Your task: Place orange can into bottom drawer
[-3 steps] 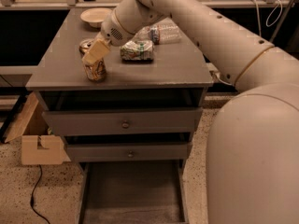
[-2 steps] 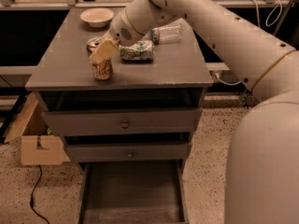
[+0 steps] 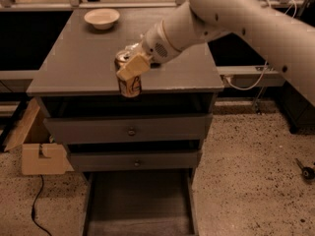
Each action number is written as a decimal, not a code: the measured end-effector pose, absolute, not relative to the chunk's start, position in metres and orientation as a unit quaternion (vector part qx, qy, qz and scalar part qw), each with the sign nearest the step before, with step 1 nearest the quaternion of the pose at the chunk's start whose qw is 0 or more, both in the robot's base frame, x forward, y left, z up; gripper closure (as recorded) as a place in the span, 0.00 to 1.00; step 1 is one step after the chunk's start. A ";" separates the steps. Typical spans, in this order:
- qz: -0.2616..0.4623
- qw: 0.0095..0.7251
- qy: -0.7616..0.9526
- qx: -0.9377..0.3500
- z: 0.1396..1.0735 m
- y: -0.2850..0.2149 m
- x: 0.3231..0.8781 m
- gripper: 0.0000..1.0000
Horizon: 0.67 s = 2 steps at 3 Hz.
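Clutching the orange can [image 3: 130, 86], the claw [image 3: 131, 69] hovers at the front of the cabinet top [image 3: 78, 58].

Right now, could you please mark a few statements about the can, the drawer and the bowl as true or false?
1. The gripper is shut on the orange can. True.
2. The orange can lies inside the bottom drawer. False: the gripper holds it up at the front edge of the cabinet top.
3. The bottom drawer is pulled open. True.
4. The bowl sits at the front right corner of the cabinet top. False: it sits near the back left.
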State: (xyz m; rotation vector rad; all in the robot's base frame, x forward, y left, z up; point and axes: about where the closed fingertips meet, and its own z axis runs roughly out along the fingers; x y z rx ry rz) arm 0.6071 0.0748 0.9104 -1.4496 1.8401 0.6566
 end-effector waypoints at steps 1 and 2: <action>0.248 0.336 0.731 -0.540 0.870 0.056 0.573 1.00; 0.248 0.337 0.730 -0.541 0.872 0.057 0.574 1.00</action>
